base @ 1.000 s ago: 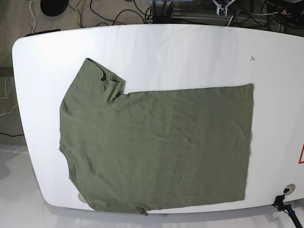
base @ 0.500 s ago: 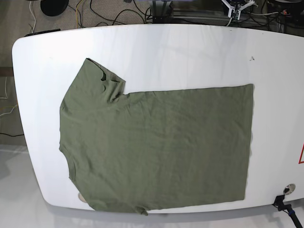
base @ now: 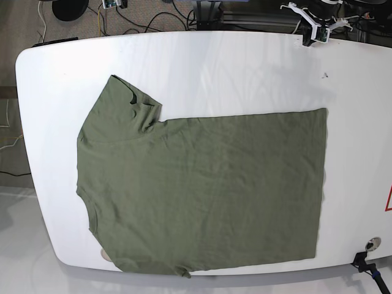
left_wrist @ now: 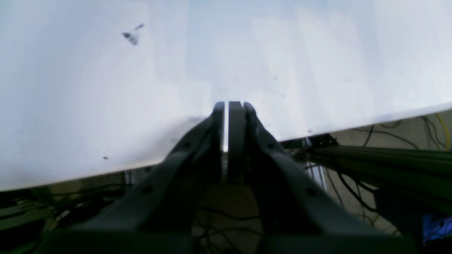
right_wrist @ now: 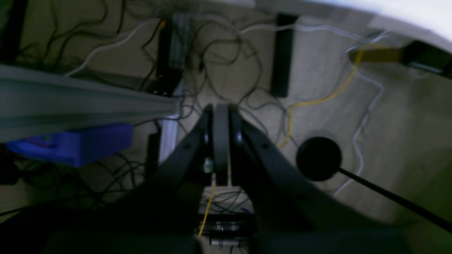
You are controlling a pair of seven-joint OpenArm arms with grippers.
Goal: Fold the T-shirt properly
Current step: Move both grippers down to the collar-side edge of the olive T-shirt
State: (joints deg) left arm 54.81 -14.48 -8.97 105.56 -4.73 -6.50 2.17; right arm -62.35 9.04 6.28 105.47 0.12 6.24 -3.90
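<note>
So: one T-shirt (base: pixel 202 190), olive green, flat on the white table (base: pixel 233 67), filling the centre and lower part of the base view. Long axis runs left-right in frame; shoulder end points left, straight hem is the vertical edge at right. One sleeve (base: pixel 131 101) sticks up toward the upper left, a bit rumpled where it joins the body. The lower left corner of the shirt reaches the table's bottom edge and looks to hang slightly over it; the bottom edge of the cloth runs close along the table rim. Open room: a broad bare band of table across the top, a narrower strip right of the hem, and a strip along the left side. Small dark mark (base: pixel 325 76) on the table at upper right, well apart from the cloth. Two grippers, both off the shirt. Left gripper (base: pixel 313 30) sits at the table's far edge, top right of the base view; its wrist view shows the fingers (left_wrist: pixel 237 120) together with only a thin slit between them, nothing gripped, tips over bare white table near the edge. Right gripper (right_wrist: pixel 220 120) is over the floor beyond the table; its wrist view shows the fingers pressed together on nothing, cables (right_wrist: pixel 317 98) and a round black base (right_wrist: pixel 319 158) below.
</note>
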